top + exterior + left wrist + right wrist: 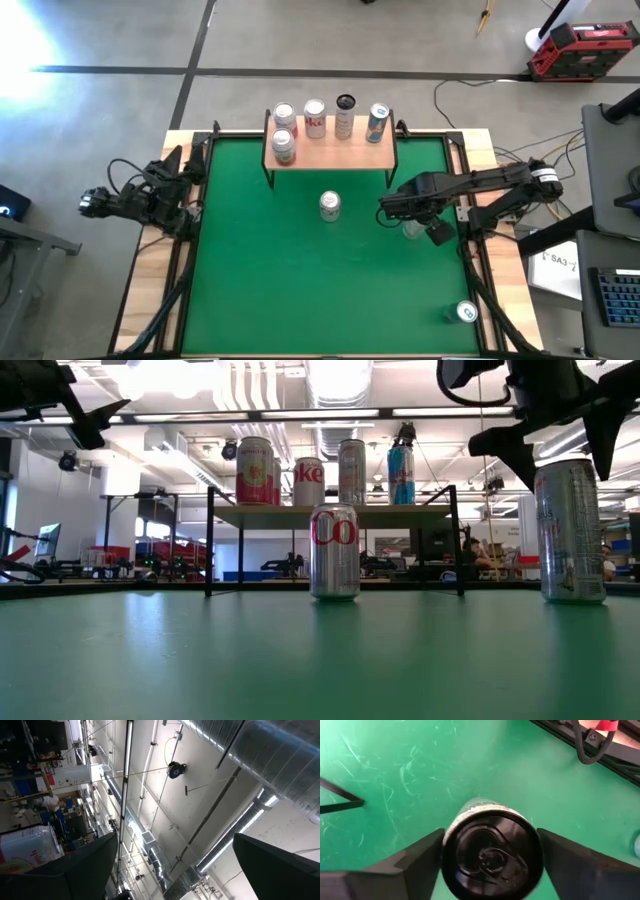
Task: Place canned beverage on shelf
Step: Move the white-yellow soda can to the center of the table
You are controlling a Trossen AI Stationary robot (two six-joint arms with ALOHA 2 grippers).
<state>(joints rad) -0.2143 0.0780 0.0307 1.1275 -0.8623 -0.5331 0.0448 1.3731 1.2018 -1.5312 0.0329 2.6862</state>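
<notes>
Can (492, 852) stands between right gripper's (490, 850) spread fingers; shelf (330, 150) bears five cans

In the high view the right arm comes in from the right edge of the frame and stretches to the left, almost level, at middle height. Its right end effector (412, 228) is right of centre in that frame, and points down. In the right wrist view its two dark fingers (420, 860) are spread wide, one on each side of an upright can (491, 855), with no visible gap on either side. In the low view it hangs at the upper right.

The left arm is folded at the left edge of the high view. Its left end effector (195, 160) points up, and the fingers (85, 865) are apart.
</notes>
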